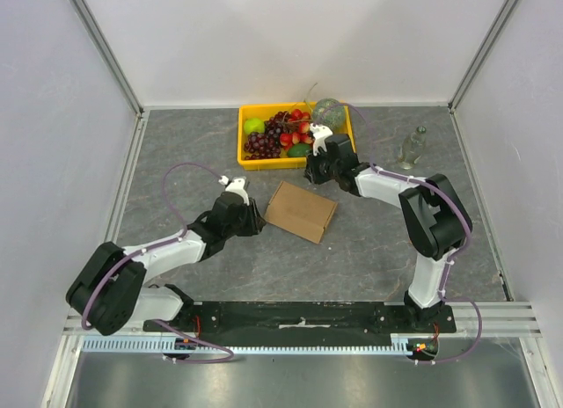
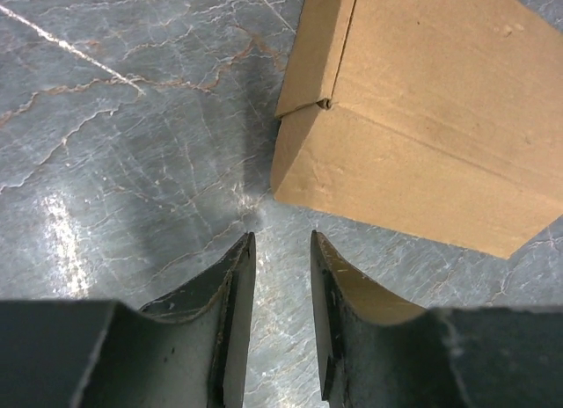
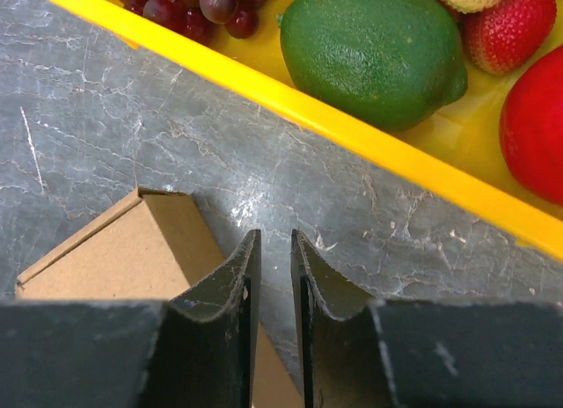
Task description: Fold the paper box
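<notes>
Overhead view, left to right: the left gripper (image 1: 253,218) lies low over the grey table (image 1: 176,144), just beside the left end of the paper box (image 1: 301,211). The box sits closed near the table's centre. The right gripper (image 1: 315,174) hangs at its far right corner, in front of the yellow crate (image 1: 249,163). A clear bottle (image 1: 412,149) stands well apart, far right.

The left wrist view adds what the overhead view hides: the left gripper's jaws stand a narrow gap apart and grip nothing, and the box's corner lies just ahead, apart from the fingertips.

The right wrist view shows the same narrow, empty gap. The box corner passes under the left finger (image 3: 230,285). Beyond lie the crate's rim, a lime (image 3: 374,52) and grapes (image 3: 193,3).
</notes>
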You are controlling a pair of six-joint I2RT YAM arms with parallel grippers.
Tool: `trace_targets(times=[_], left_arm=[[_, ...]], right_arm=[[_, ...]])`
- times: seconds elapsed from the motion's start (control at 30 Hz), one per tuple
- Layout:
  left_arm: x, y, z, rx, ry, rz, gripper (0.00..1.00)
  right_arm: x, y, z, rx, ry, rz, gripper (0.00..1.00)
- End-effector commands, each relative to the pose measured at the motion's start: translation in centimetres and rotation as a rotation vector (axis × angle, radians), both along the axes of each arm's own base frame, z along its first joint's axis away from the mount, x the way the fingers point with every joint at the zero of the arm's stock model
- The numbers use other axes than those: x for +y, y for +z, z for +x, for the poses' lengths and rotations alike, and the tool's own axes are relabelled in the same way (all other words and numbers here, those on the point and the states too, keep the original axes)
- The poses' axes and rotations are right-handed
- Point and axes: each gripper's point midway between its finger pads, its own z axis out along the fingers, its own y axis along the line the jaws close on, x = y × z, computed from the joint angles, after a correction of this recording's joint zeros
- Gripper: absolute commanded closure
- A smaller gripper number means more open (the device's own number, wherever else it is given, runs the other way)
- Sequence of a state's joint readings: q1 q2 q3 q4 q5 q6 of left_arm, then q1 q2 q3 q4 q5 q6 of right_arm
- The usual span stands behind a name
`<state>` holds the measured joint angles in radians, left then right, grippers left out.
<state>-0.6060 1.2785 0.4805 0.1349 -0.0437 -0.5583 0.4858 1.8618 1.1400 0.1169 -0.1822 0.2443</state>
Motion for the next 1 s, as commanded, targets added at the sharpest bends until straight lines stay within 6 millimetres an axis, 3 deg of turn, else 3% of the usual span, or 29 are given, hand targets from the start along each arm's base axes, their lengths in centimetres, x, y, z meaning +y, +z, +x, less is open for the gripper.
trace_targets(times=[0.0,0.47,0.97], left_arm=[[-1.4,1.7,2.0,-0.058,-0.009,-0.037,0.63],[-1.6,0.4,4.1,-0.038,0.002,0.024,0.64],[-2.7,-0.4,5.5,-0.02,-0.032,0.024,0.66]], right_arm=[[0.8,1.1,1.6,-0.041,0.035,-0.007,0.74],[4.8,-0.6,-0.5,0.019,0.289,0.057,0.77],[6.1,-1.0,-2.3,0.054,0.39,0.104,0.8]])
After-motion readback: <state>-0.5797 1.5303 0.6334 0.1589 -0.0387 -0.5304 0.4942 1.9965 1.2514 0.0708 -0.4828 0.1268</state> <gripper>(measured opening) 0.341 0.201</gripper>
